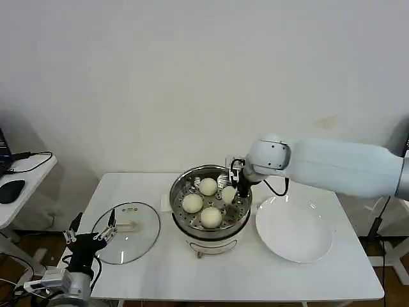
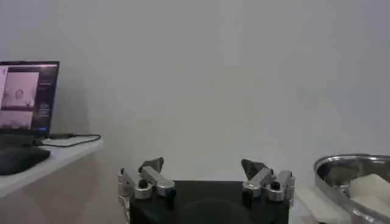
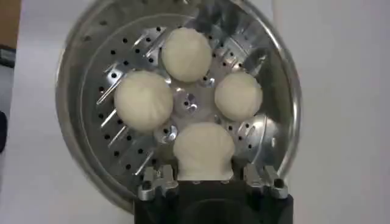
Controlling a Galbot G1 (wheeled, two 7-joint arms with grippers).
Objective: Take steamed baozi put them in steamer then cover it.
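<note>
- Over the steamer [image 1: 209, 206], at its side nearest the white plate [image 1: 294, 229], the right gripper [image 1: 237, 190] hangs with its fingers either side of the fourth baozi [image 3: 203, 150]; they still pinch it.
- That bun hangs over the tray's last gap, so all four steamed baozi [image 1: 203, 203] form a ring, smooth, cream and round against perforated shiny steel.
- On the steamer's far side, the cover [image 1: 126, 231] lies flat, clear glass, metal-rimmed, awaiting the spread left gripper [image 1: 89, 231] beside it.
</note>
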